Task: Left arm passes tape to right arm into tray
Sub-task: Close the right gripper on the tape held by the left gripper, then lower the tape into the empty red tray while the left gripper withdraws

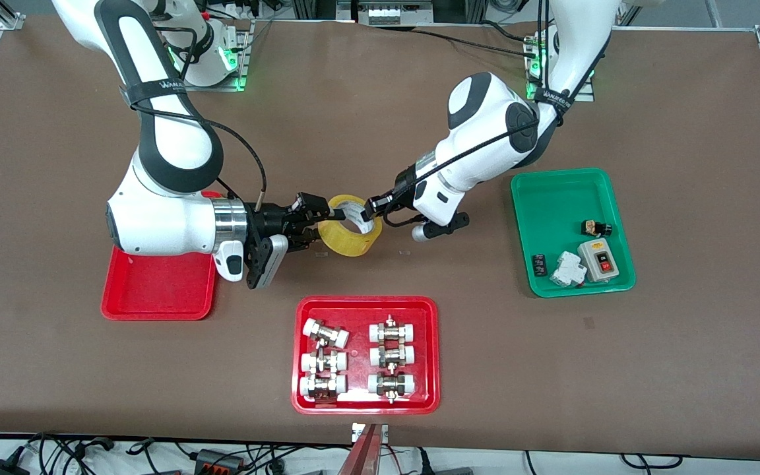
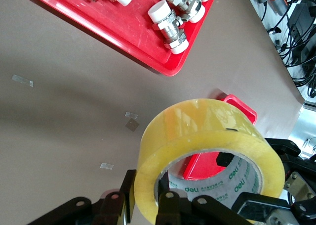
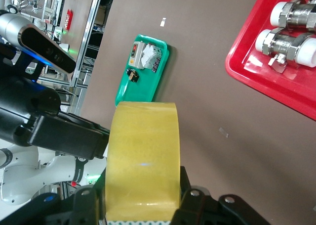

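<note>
Handover point, mid-counter: both arms are on the tape (image 1: 349,226) at once, roll held in the air above bare counter (image 1: 380,132).

Left pincer (image 1: 372,208) is clamped on the roll's wall at the side toward the left arm's end, one finger inside the core. In the left wrist view the yellow roll (image 2: 207,156) fills the lower frame, black fingers (image 2: 170,207) at its rim.

Right pincer (image 1: 330,214) is clamped on the roll's other side, toward the right arm's end. The right wrist view shows the tape's outer face (image 3: 143,156) edge-on between its fingers (image 3: 195,198).

Roll is tilted, core opening facing up and toward the left arm.

Plain red tray (image 1: 156,290) sits at the right arm's end, partly under that arm's wrist, nothing visible in it. Tape is well apart from it, not in it.

Red tray of fittings (image 1: 365,355) lies nearer the front camera than the tape. Green tray (image 1: 571,231) with a switch box (image 1: 598,259) and small parts sits toward the left arm's end.
</note>
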### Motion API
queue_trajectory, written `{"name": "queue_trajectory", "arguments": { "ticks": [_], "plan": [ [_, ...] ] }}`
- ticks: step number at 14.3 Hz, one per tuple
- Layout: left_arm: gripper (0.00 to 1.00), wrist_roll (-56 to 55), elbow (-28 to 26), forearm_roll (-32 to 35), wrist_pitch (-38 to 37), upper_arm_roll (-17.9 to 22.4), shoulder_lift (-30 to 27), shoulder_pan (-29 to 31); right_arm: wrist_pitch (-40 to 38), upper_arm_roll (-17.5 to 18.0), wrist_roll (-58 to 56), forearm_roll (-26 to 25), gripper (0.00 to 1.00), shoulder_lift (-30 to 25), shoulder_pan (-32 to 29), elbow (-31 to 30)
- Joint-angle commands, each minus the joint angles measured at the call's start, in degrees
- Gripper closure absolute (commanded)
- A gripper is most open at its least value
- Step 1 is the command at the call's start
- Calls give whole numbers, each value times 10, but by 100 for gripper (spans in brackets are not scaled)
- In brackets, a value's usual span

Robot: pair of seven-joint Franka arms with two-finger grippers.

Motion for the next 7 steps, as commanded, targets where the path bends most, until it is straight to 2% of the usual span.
{"name": "queue_trajectory", "arguments": {
  "ticks": [1, 2, 5, 7],
  "plan": [
    [38, 15, 12, -4, -1, 3, -1, 2, -2, -1, -24, 8, 55, 10, -2, 13],
    [0, 17, 12, -2, -2, 6, -2, 2, -2, 0, -24, 8, 55, 10, -2, 13],
    [0, 28, 18, 10, -33, 7, -8, 16, -2, -1, -24, 7, 55, 10, -2, 13],
    [0, 30, 28, 14, -110, 6, -24, 51, -2, -1, -24, 5, 55, 10, -1, 13]
  ]
}}
